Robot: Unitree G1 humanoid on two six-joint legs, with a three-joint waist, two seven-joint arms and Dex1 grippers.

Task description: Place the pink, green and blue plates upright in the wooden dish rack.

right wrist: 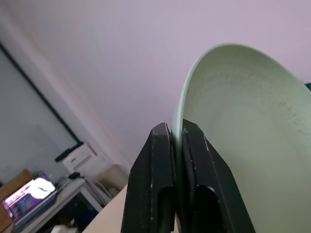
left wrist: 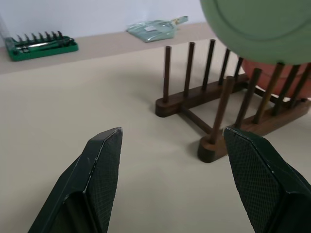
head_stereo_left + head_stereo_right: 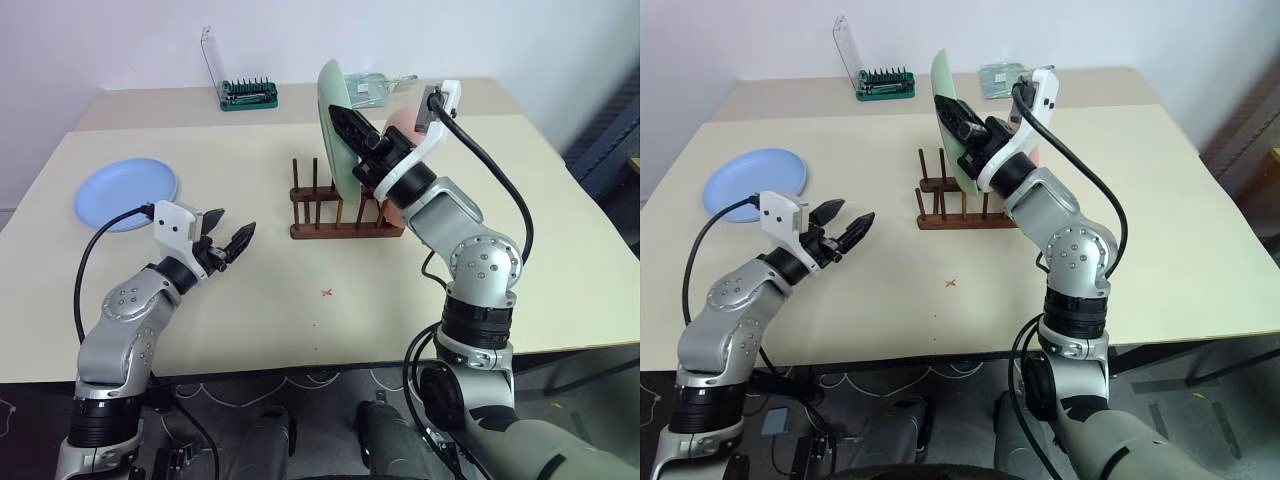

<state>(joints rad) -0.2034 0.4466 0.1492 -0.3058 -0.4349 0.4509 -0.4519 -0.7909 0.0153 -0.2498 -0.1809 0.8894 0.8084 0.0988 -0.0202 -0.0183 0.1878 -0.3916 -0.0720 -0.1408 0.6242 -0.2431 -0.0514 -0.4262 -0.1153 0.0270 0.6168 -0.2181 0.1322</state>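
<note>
Right gripper (image 3: 345, 122) pinches the rim of the pale mint-green round plastic plate (image 3: 333, 125), held upright; dark wooden peg rack (image 3: 340, 212) sits directly below, slots across its rails. Left gripper (image 3: 228, 243) is spread, empty.

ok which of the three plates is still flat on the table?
The light blue plate, lying flat at the table's left. The green plate is held on edge above the wooden dish rack by the right gripper; the pink plate stands in the rack.
</note>
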